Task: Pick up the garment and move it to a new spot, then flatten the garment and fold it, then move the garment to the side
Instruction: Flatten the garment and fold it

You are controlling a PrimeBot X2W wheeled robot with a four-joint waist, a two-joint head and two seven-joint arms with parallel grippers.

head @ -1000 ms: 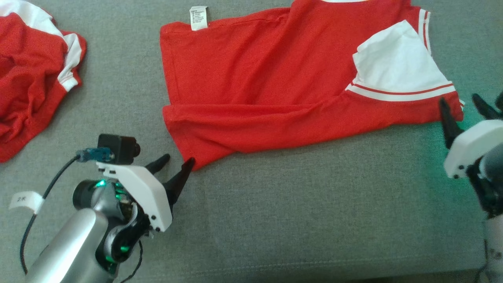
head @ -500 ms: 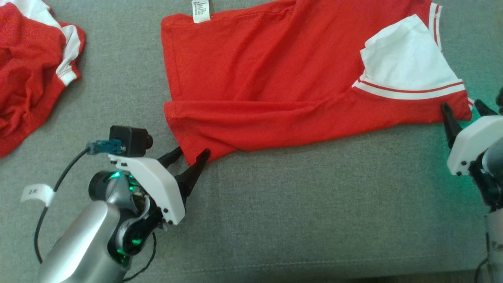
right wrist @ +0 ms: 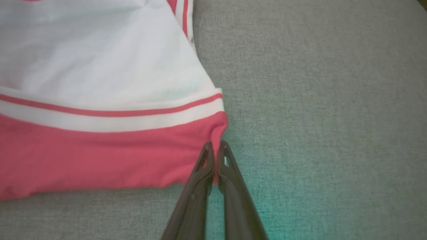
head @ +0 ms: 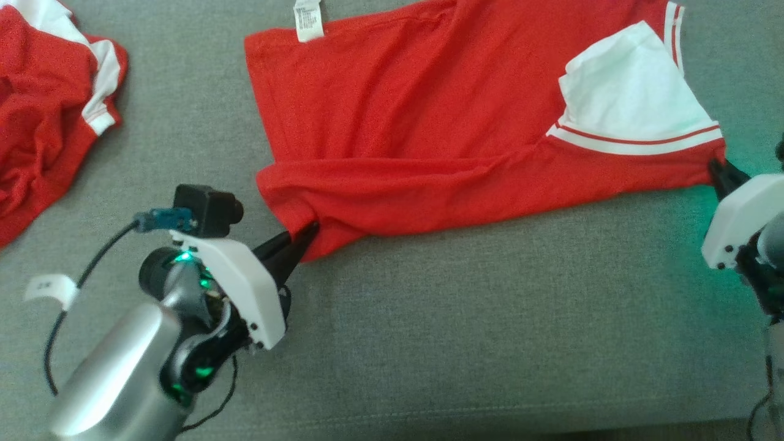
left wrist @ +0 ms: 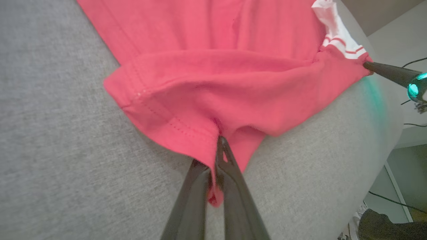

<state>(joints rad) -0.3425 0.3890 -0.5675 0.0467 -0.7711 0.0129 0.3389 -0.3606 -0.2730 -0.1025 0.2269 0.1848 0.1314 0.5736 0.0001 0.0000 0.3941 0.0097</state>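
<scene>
Both tools have closed since a second ago: the left tool (head: pixel 303 236), then spread at the hem, now pinches the near hem corner of the red knit short-sleeved garment with a white striped sleeve (head: pixel 429 122), and the right tool (head: pixel 719 171) is clamped on its sleeve-end corner. The garment lies spread on the grey fabric-covered bench (head: pixel 490 318), long axis running tool to tool, body stretching away from both; each arm holds its nearer corner

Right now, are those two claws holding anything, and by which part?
Yes, both hold the red garment: the left gripper pinches its near left hem corner, the right gripper its near right corner.
</scene>
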